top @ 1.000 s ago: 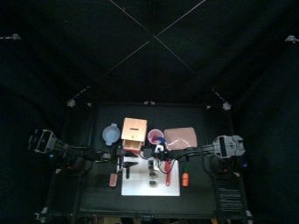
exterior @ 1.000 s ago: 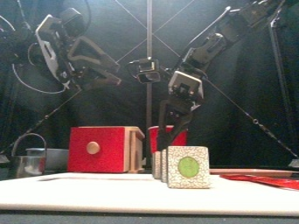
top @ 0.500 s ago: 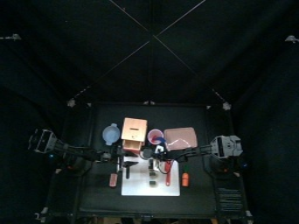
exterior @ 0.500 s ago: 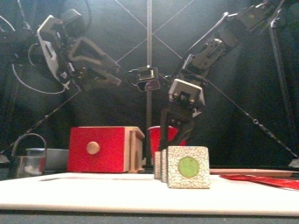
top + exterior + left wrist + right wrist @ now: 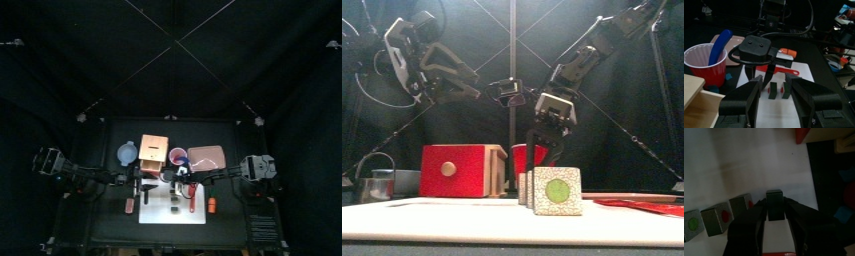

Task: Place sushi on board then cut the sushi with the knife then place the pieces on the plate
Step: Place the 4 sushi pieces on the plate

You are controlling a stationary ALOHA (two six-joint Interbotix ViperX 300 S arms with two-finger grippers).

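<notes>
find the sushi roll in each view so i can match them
Top view: sushi roll, a dark row mid-board.
Front view: sushi roll at centre, green-centred end face toward the camera.
Left wrist view: dark blocks seen beyond the open jaws.
Right wrist view: blocks in a row, one between the jaws.
Shared landmark: the white cutting board under it.

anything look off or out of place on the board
Nothing stands out: the sushi pieces stand upright in a row on the white board, the red knife lies flat near them, and the blue knife sits in the red cup.
</notes>
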